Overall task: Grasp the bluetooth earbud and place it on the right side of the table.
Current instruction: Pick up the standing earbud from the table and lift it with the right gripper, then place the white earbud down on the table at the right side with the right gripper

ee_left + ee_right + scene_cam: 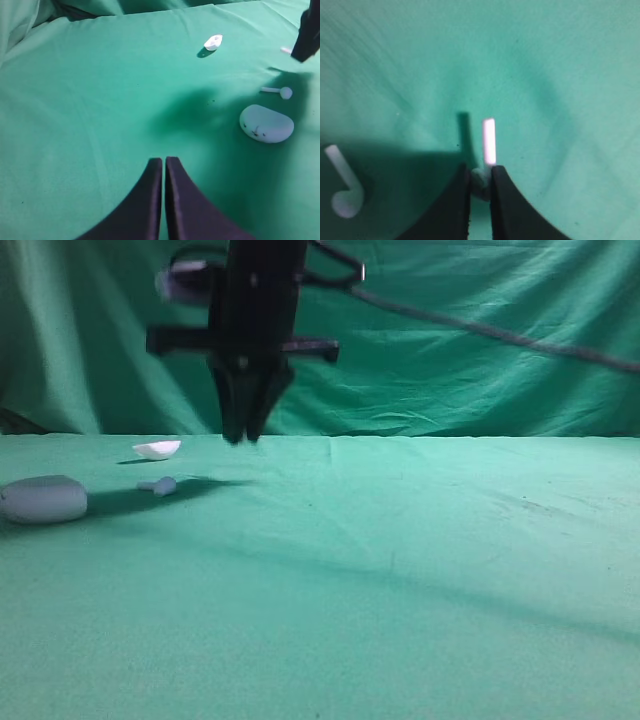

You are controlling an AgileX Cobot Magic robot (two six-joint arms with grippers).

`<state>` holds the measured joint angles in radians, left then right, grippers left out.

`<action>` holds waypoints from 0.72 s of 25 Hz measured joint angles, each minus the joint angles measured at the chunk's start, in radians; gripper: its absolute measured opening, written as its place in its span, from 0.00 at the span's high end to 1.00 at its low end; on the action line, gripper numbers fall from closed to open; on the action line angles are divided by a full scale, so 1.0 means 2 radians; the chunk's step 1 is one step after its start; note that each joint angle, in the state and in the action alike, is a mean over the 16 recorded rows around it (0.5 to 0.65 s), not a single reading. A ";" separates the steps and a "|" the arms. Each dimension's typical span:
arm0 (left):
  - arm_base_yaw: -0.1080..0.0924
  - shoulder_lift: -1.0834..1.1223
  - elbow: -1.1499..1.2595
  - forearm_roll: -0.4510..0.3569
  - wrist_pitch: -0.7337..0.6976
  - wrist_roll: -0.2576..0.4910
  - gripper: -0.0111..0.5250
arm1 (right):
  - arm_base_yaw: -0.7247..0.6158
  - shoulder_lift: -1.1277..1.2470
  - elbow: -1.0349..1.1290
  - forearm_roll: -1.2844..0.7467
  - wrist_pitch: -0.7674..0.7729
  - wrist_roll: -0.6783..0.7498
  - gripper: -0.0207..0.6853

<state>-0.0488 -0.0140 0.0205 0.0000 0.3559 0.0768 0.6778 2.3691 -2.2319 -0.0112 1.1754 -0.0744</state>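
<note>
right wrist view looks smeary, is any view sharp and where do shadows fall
Right wrist view: cloth streaked with blur, bluetooth earbud glaring white in the right gripper. Exterior high view: soft, gripper shadow reaching the case. Left wrist view: sharpest, with a dark shadow patch on the table.

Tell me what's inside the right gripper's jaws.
The right gripper pinches the bluetooth earbud: its white stem sticks out above the green table, while the fingers mostly cover its rounded head.
</note>
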 joint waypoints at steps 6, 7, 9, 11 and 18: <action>0.000 0.000 0.000 0.000 0.000 0.000 0.98 | -0.021 -0.066 -0.006 -0.011 0.024 0.003 0.85; 0.000 0.000 0.000 0.000 0.000 0.000 0.98 | -0.027 -0.081 -0.001 -0.013 0.027 0.003 0.85; 0.000 0.000 0.000 0.000 0.000 0.000 0.98 | -0.041 -0.112 0.013 -0.017 0.032 0.005 0.85; 0.000 0.000 0.000 0.000 0.000 0.000 0.98 | -0.058 -0.144 0.038 -0.021 0.035 0.008 0.85; 0.000 0.000 0.000 0.000 0.000 0.000 0.98 | -0.129 -0.245 0.204 -0.031 0.011 0.029 0.85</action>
<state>-0.0488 -0.0140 0.0205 0.0000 0.3559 0.0768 0.4190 1.8783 -1.8244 -0.0730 1.1983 -0.0169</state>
